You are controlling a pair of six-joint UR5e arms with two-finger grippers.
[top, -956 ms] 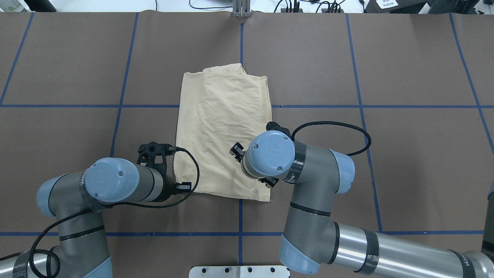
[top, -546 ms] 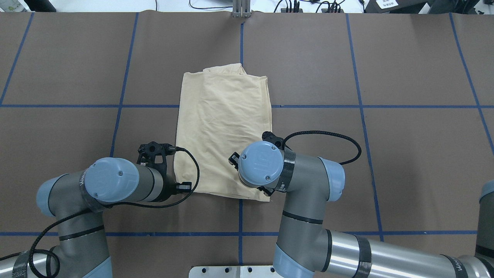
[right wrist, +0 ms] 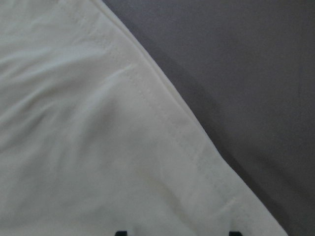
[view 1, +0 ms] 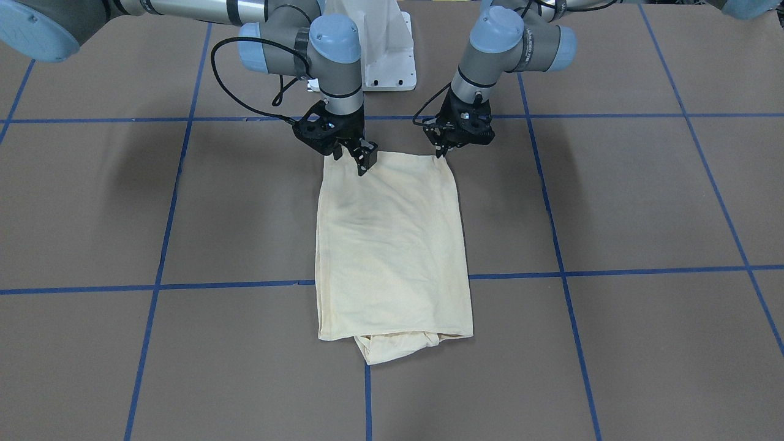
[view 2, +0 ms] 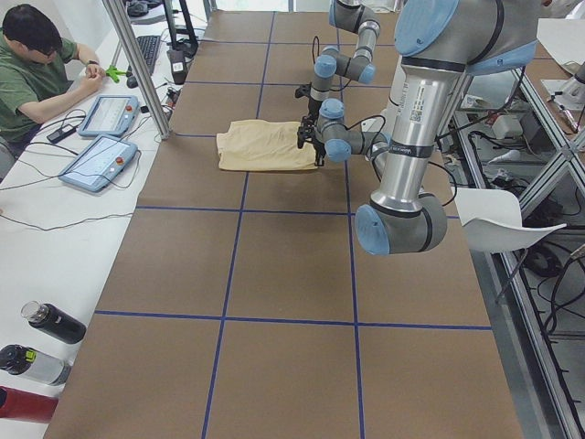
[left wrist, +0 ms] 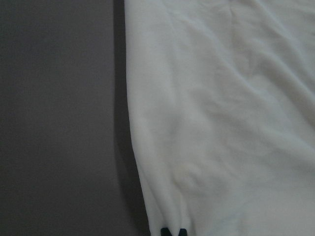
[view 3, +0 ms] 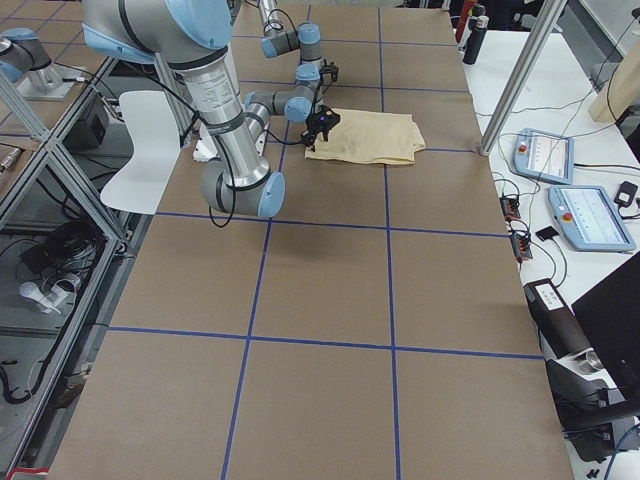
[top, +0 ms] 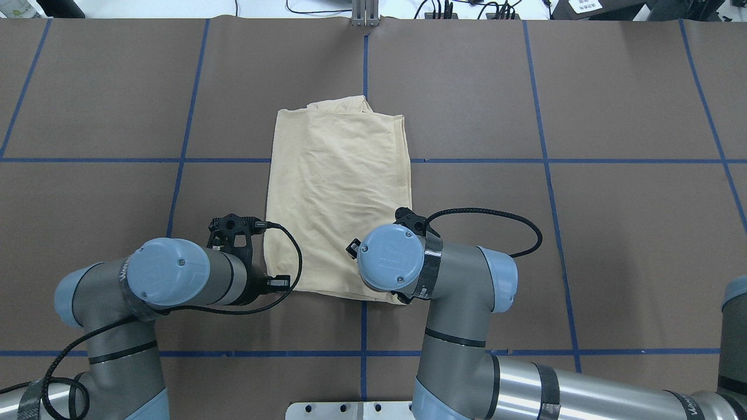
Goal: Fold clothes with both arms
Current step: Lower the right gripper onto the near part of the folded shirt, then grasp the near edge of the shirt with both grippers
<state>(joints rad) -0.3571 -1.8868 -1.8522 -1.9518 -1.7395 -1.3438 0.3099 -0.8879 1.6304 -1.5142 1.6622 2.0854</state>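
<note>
Near the middle of the desk (view 1: 612,202), lying flat: T-shirt (view 1: 392,245), folded into one long narrow strip, print hidden, a small bunch of cloth sticking out at the far end. Sleeves and sides seemingly done. Left to do, by my judgement: folding the strip across its length, near hem carried toward the far end, maybe once more after that. Both arms bent low over the near hem, wrists pointing down. At the left corner, left gripper (view 1: 441,150), fingers (left wrist: 167,231) almost together; holding cloth or not, cannot tell. Over the right corner, right gripper (view 1: 350,159), fingers (right wrist: 120,233) wide apart, very close above the cloth, nothing held.
</note>
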